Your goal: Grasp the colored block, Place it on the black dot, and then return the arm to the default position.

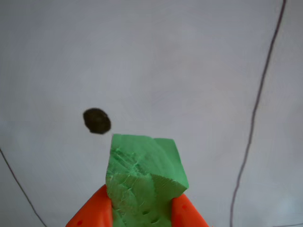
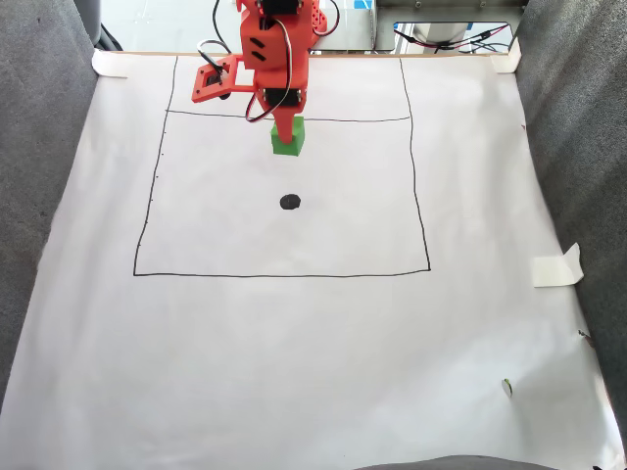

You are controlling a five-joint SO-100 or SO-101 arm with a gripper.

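The orange tool (image 1: 142,215) is pinching the green foam cube (image 1: 144,177) between its two pointed fingers, presumably to carry it toward the black dot (image 1: 96,121), the mark it must land on. In the other view, the cube sits near the dot, just below and right of it, not yet over it. The fixed view adds the wider scene: the cube (image 2: 287,139) lies up-frame of the dot (image 2: 290,202), both inside a pen-drawn square (image 2: 428,235) on white paper (image 2: 294,372) covering the counter.
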